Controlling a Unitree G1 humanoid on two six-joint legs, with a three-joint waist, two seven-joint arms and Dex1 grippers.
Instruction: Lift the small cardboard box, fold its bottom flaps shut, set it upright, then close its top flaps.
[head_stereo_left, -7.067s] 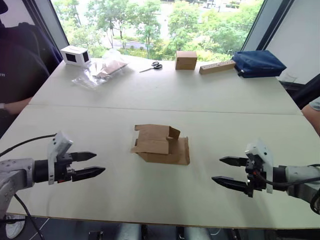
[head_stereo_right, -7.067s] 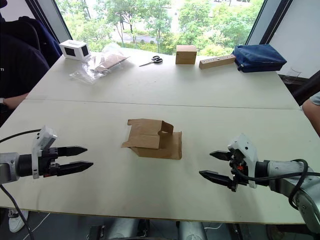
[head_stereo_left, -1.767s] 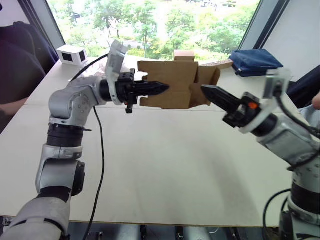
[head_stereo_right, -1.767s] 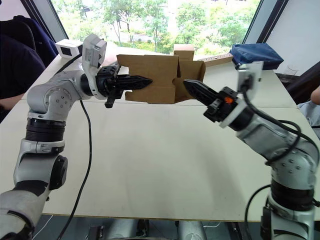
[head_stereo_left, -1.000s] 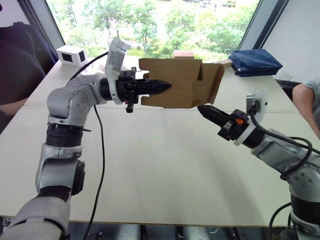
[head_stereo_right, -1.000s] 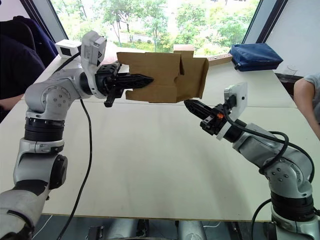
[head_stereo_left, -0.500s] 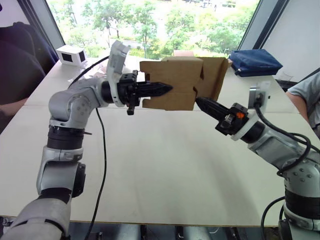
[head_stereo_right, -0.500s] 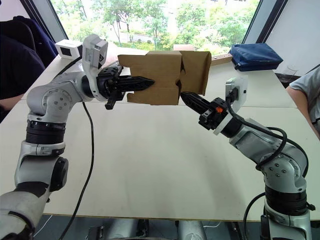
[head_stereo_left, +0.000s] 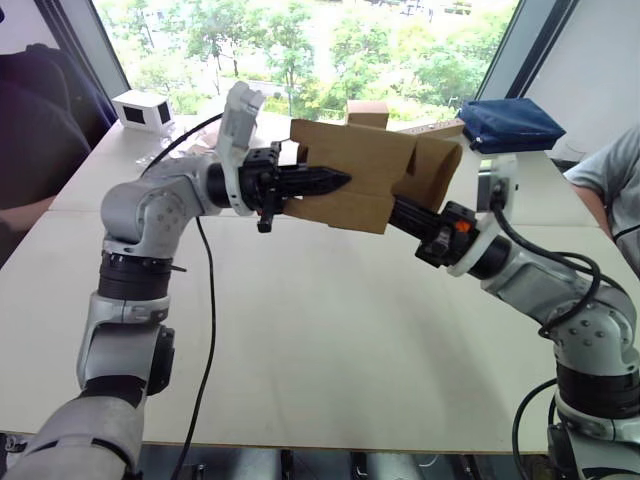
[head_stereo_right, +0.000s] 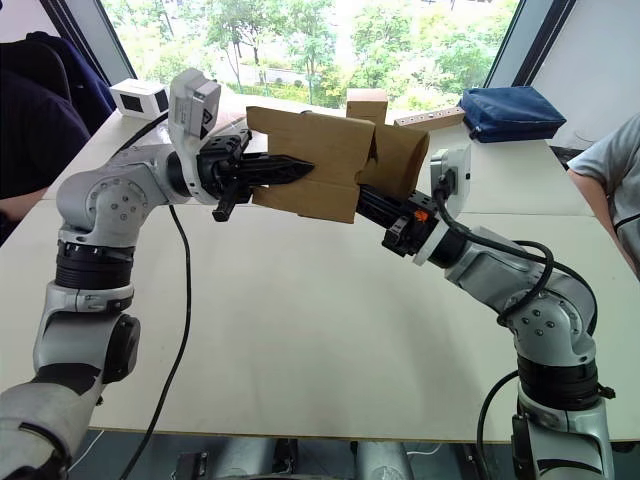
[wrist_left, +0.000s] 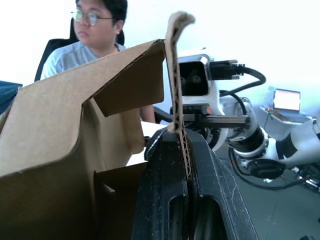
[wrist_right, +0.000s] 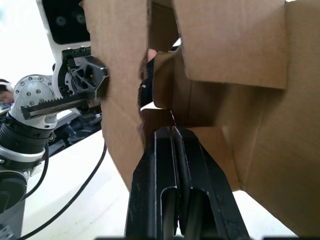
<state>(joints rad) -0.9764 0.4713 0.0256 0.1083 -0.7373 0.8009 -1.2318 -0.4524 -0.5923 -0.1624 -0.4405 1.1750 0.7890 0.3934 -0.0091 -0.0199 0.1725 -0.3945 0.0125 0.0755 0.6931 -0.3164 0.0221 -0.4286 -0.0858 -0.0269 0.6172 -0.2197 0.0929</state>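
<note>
The small cardboard box (head_stereo_left: 365, 175) hangs in the air between your grippers. Your left gripper (wrist_left: 182, 150) pinches one wall panel; your right gripper (wrist_right: 172, 137), fingers pressed together, pokes into the open end. Push each bottom flap flat while the left clamp stays firm. The cardboard carries no readable print.

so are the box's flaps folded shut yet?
Not shut. The small cardboard box, held in the air by the left gripper, has flaps sticking out loose; the right gripper, fingers together, pokes in among them.
</note>
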